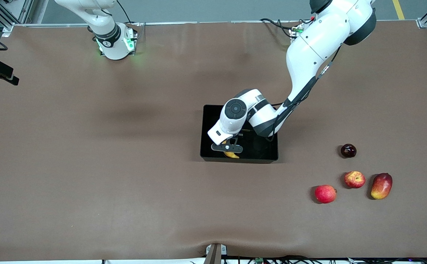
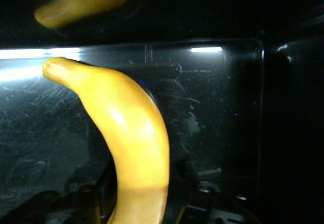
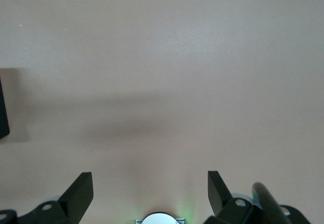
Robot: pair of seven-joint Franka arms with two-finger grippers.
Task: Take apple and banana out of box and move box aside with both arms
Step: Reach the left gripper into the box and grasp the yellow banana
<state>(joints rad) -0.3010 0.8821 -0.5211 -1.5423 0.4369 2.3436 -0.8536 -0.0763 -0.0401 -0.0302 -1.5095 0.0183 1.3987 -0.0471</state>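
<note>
Right arm (image 1: 105,31): waits at its base, at the table edge farthest from the front camera.
Right gripper (image 3: 150,178): fingers spread wide, holding nothing, over bare brown table mat (image 1: 88,165).
Shallow glossy black plastic box (image 1: 209,121): mid-table, square to the table edges, with mat showing on all sides.
Left gripper (image 1: 227,148): down inside the box, right over the banana, close to the wall nearest the front camera. Whether it has hold of the fruit cannot be told.
Long curved yellow banana (image 2: 131,133): in the box, lying on its floor; the left wrist view shows one tip next to a wall.
Small red apple with yellow patches (image 1: 354,179): already out, on the mat toward the left arm's end, nearer the front camera than the box.
Neighbours: an even pink-red round fruit (image 1: 325,194), an oval red-and-yellow mango (image 1: 381,186) and a dark red round fruit (image 1: 348,150), all just beside the apple.
Risk: the banana's smooth curve may roll or slip out of a pinch, and its tip could catch on the low wall and drag the box.
Risk: setting it down among the fruit could knock one rolling.
Open room: a wide bare stretch toward the right arm's end suits shifting the box.
</note>
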